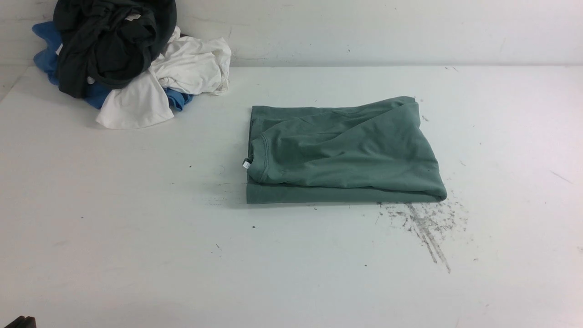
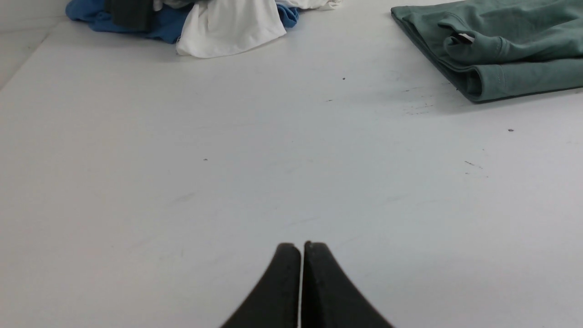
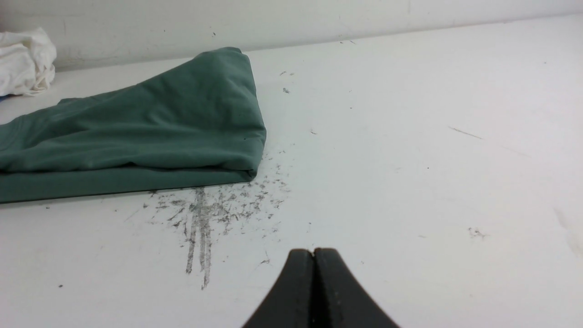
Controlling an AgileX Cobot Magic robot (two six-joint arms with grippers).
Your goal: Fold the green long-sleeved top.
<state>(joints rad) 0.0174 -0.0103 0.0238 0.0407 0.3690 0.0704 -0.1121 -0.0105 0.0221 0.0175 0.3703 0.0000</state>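
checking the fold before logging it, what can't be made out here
- Front view: green long-sleeved top folded; sleeves, cuffs and chest logo tucked under its own layers.
- Front view: neck tag too small to read.
- Left wrist view: clothes pile cut off by the edge.

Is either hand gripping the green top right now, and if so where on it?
Neither. The left hand and right hand are both shut on nothing, over bare table, apart from the green top, which lies folded.
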